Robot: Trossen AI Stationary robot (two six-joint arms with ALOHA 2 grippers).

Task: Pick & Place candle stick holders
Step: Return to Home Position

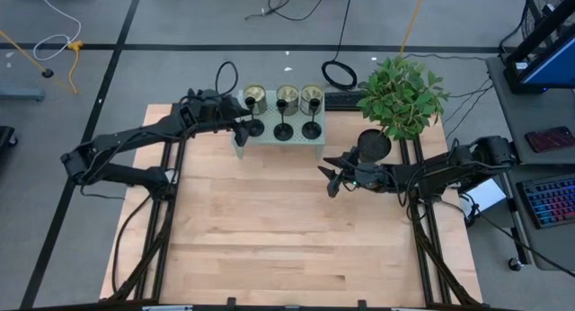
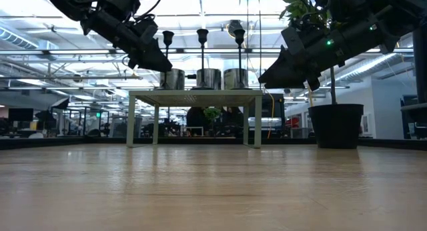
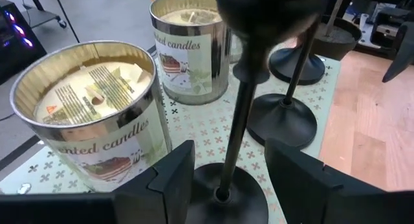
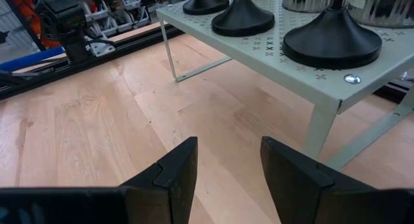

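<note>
Standing upright in a row on the pale shelf (image 1: 296, 142), all three candle holders (image 1: 283, 129) are in place, each just in front of a can (image 1: 287, 97). What matters now is at the row's left end. The left gripper (image 3: 229, 160) has its fingers (image 3: 171, 182) spread wide on either side of the end holder (image 3: 236, 120). The thin stem rises through the gap with space on both sides, so nothing is clamped. The holder's long axis is vertical and its base is small. I judge that a sideways swing of the arm would knock the stem and tip it toward its neighbour. The safe way out looks to be straight back along the fingers' own line, away from the row, and only then up and off toward rest. The right gripper (image 4: 229, 160) hovers over the table (image 1: 287, 239) off the shelf's right end, well apart from the holders. Its jaws are wide and empty, and its path back looks free
</note>
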